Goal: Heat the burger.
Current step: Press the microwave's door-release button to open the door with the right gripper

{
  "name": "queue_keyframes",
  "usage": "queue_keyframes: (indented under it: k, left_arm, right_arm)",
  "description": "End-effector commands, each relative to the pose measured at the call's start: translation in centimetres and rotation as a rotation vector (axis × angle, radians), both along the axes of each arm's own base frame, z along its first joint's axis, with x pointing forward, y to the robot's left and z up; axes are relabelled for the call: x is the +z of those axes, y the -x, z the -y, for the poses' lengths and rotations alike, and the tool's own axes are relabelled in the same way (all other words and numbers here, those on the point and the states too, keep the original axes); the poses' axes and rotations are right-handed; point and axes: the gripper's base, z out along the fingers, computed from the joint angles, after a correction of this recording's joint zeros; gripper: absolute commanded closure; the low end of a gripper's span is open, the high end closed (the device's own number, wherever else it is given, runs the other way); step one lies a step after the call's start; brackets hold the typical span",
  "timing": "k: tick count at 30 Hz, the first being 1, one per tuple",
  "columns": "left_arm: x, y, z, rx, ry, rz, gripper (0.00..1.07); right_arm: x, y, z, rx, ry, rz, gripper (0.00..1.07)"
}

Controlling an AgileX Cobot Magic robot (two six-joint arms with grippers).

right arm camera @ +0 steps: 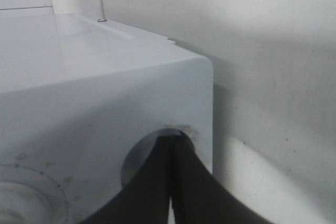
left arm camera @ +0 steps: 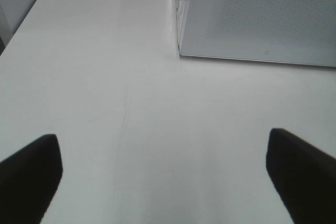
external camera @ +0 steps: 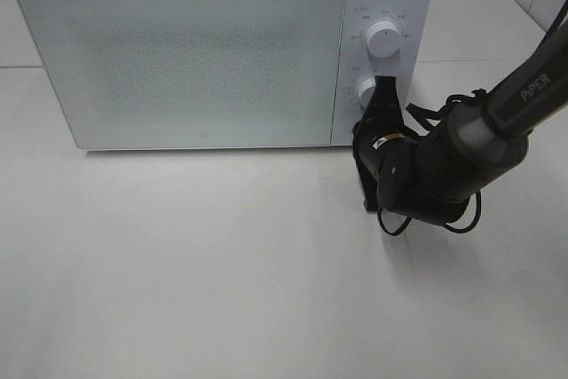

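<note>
Microwave (external camera: 177,59) front whole from overhead only

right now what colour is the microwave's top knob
White, matching the microwave; the top knob shows best in the exterior high view.

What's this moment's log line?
microwave: door closed | right gripper: shut, at lower knob | left gripper: open, over table | burger: not visible
</note>
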Motion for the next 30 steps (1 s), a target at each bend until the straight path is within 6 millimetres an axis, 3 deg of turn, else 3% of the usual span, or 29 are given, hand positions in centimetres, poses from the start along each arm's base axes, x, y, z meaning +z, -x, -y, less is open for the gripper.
queue_keyframes:
  k: [1, 13, 30]
  left_arm:
    - [0.0, 0.3, 0.0, 0.006, 0.004, 0.026, 0.09]
    - [0.0, 0.3, 0.0, 0.006, 0.004, 0.026, 0.09]
    - [0.0, 0.3, 0.0, 0.006, 0.004, 0.026, 0.09]
  right_arm:
    - [3.2, -1.9, 0.5, -0.042, 0.047, 0.283, 1.07]
    - [4.9, -4.3, -0.7, -0.056, 0.088, 0.448, 1.07]
    - [4.8, -4.2, -0.8, -0.043, 0.109, 0.428, 1.07]
